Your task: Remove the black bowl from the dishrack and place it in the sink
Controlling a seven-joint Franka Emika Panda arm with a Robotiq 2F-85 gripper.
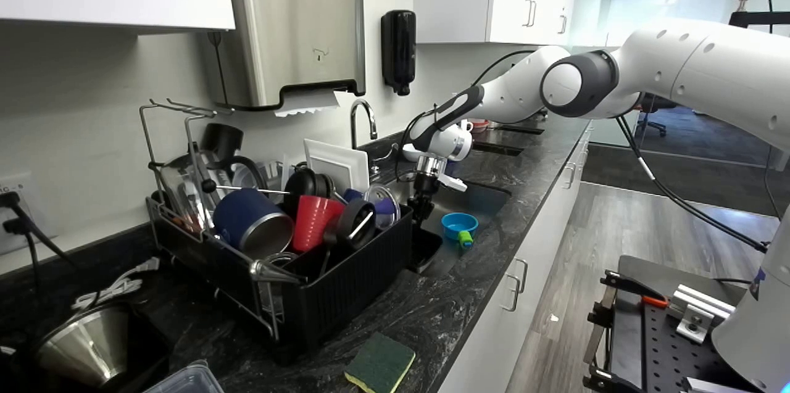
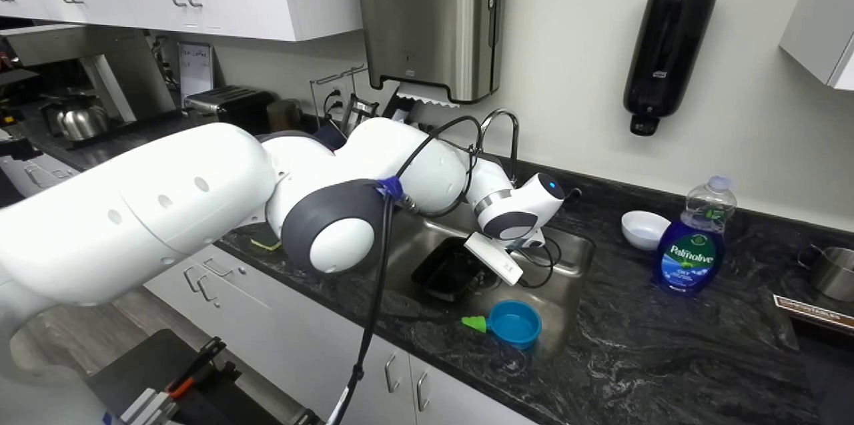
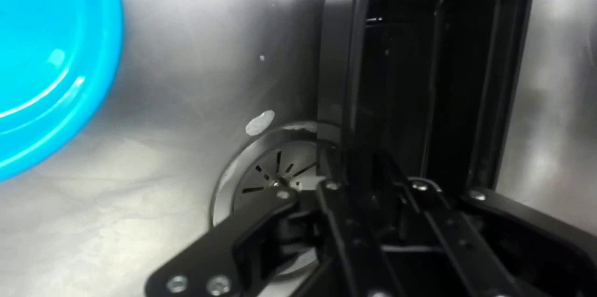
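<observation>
Down in the metal sink [image 3: 186, 68] is the black bowl [image 3: 410, 78], long and squarish, its near end partly over the drain. It also shows in both exterior views, as the black bowl [image 1: 427, 247] beside the rack and the black bowl [image 2: 442, 271] in the basin. My gripper [image 3: 357, 157] straddles the bowl's left rim, a finger on each side with a narrow gap between them. The fingertips are dark against the bowl, so contact is hard to see. In an exterior view the gripper [image 1: 418, 220] points down at the bowl. The dishrack [image 1: 364, 297] stands beside the sink.
A blue bowl [image 2: 514, 325] with a green-tipped handle lies in the sink near its front edge. The faucet [image 1: 363, 108] rises behind the basin. A red cup [image 1: 311, 220] and a white board [image 1: 336, 165] stick up from the rack. A soap bottle [image 2: 690, 248] stands on the counter.
</observation>
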